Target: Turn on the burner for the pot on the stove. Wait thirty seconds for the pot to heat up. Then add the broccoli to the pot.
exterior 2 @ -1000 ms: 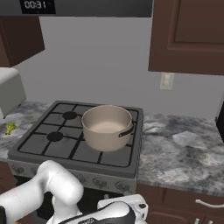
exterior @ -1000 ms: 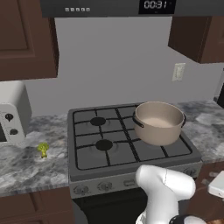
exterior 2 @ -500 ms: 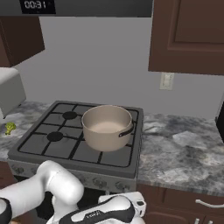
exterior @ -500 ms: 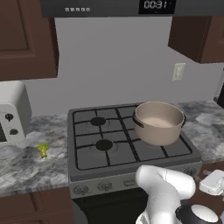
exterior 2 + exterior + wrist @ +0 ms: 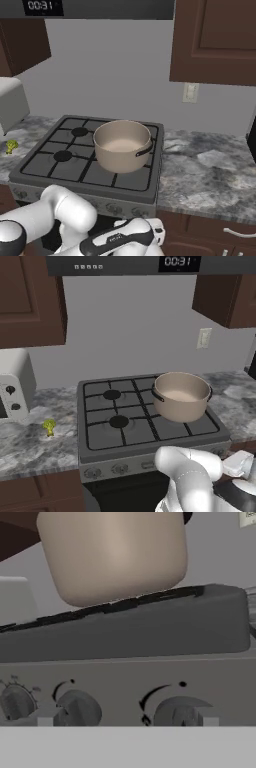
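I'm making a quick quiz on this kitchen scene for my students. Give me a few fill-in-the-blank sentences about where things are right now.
1. The pot sits on the stove's front ____ burner.
2. The broccoli lies on the counter to the ____ of the stove.
3. The inside of the pot is ____.
4. In the hand view, the knobs sit ____ the pot.

Missing words: right; left; empty; below
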You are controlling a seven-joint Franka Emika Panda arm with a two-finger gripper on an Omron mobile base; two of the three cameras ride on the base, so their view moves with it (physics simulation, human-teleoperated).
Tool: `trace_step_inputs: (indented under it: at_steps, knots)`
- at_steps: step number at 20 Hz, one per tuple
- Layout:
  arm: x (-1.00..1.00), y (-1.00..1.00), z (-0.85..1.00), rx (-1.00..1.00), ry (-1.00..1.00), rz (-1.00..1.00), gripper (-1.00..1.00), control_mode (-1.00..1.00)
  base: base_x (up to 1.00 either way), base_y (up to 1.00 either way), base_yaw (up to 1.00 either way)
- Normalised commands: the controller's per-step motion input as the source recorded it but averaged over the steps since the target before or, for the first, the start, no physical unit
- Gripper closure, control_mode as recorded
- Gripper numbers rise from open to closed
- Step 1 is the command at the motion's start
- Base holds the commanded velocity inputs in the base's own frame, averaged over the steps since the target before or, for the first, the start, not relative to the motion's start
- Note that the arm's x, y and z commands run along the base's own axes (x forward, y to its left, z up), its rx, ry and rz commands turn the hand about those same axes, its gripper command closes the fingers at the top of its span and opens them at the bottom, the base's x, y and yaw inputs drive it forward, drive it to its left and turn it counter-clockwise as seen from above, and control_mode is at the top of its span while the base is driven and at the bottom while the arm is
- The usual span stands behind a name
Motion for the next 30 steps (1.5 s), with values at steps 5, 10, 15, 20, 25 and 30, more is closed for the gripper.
trace_step_inputs:
  at_steps: [5, 10, 15, 20, 25, 30]
  knots:
    - [0.04, -0.27, -0.32, 0.0, 0.0, 0.0, -1.0, -1.0, 0.0, 0.0, 0.0]
    - [0.04, -0.24, -0.27, 0.0, -0.01, 0.0, -1.0, -1.0, 0.0, 0.0, 0.0]
    - [0.14, -0.18, -0.02, 0.0, -0.05, 0.0, -1.0, -1.0, 0.0, 0.0, 0.0]
    - [0.18, -0.03, 0.0, 0.0, -0.06, 0.0, -1.0, -1.0, 0.0, 0.0, 0.0]
    - [0.0, 0.04, 0.0, 0.0, -0.06, 0.0, -1.0, -1.0, 0.0, 0.0, 0.0]
    - [0.0, 0.18, 0.01, 0.0, -0.05, 0.0, -1.0, -1.0, 0.0, 0.0, 0.0]
